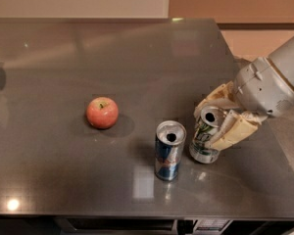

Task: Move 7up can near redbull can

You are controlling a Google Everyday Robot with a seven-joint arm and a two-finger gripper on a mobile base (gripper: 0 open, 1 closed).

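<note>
The 7up can, silver-white with green markings and an open silver top, stands upright on the dark table, just right of the redbull can. The redbull can is slim, blue and silver, upright, with an open top. A small gap separates the two cans. My gripper comes in from the right on a grey arm. Its cream fingers sit on either side of the 7up can's upper part, one behind it and one to its right.
A red apple lies left of the cans, near the table's middle. The dark grey table ends at a front edge just below the cans and at a right edge under my arm.
</note>
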